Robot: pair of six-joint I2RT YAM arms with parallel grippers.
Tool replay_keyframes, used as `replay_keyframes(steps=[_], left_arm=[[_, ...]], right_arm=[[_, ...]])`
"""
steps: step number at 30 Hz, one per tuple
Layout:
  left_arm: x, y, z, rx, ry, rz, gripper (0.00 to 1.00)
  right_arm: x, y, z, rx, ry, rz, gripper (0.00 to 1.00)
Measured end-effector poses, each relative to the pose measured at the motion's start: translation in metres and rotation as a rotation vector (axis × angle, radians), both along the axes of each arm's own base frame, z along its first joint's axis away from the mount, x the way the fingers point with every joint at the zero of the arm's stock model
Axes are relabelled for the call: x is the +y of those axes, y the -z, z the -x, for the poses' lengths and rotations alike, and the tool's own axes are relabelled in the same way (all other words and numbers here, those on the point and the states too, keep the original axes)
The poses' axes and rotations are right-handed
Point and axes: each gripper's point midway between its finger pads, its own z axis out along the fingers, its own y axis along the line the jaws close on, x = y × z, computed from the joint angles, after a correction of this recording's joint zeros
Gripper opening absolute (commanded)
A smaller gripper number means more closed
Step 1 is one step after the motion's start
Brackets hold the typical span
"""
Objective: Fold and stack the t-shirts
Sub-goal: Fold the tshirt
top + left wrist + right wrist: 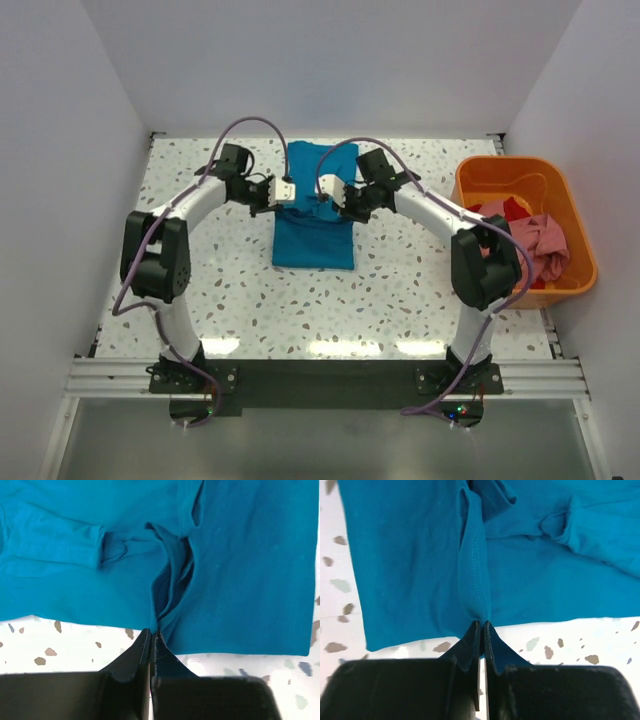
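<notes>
A teal-blue t-shirt [313, 225] lies partly folded in a narrow strip at the middle of the speckled table [250, 300]. My left gripper [283, 193] is shut on its left edge, where the cloth [240, 570] bunches into a pleat at the fingertips [145, 640]. At the strip's right edge my right gripper [337, 202] is shut too, pinching a stitched hem fold [475, 580] between its fingertips [476, 630]. Both grippers are apart, on either side of the shirt's middle. A pink t-shirt [545, 245] and a red t-shirt [505, 210] lie crumpled in the orange tub [480, 180].
The orange tub stands at the table's right edge, close to my right arm's elbow [487, 265]. White walls close in the table on the left, back and right. Purple cables [255, 125] loop above both arms.
</notes>
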Motion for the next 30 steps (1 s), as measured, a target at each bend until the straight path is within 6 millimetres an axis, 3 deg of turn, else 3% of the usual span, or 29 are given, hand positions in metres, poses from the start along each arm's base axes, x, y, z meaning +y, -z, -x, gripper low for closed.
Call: replay_keyframes(steps=[5,10,16,18,19,20,23,26,30], left_arm=[[-0.001,0.008,-0.030,-0.013,-0.007,-0.003,0.00],[-0.003,0.017,-0.044,-0.010,-0.008,-0.008,0.00],[-0.002,0.030,-0.050,0.005,-0.010,-0.020,0.01],[-0.002,0.033,-0.051,0.006,-0.010,-0.020,0.05],[-0.003,0.034,-0.052,0.003,-0.011,-0.021,0.13],[-0.003,0.034,-0.055,-0.001,-0.014,-0.020,0.17],[-0.003,0.036,-0.063,-0.006,-0.036,-0.020,0.32],[-0.001,0.034,-0.073,-0.011,-0.081,-0.020,0.46],[0.007,0.026,-0.079,-0.003,-0.147,0.001,0.51]], right_arm=[[0.001,0.008,-0.031,-0.006,0.005,0.001,0.00],[0.001,0.020,-0.053,0.000,0.006,0.006,0.00],[-0.003,0.033,-0.057,0.020,0.006,0.021,0.00],[-0.004,0.034,-0.057,0.022,0.008,0.023,0.00],[-0.004,0.033,-0.058,0.021,0.009,0.023,0.03],[-0.005,0.034,-0.058,0.020,0.010,0.024,0.16],[-0.006,0.034,-0.060,0.024,0.031,0.028,0.40],[-0.007,0.031,-0.070,0.009,0.075,0.032,0.46],[-0.014,0.026,-0.076,0.006,0.137,0.036,0.45]])
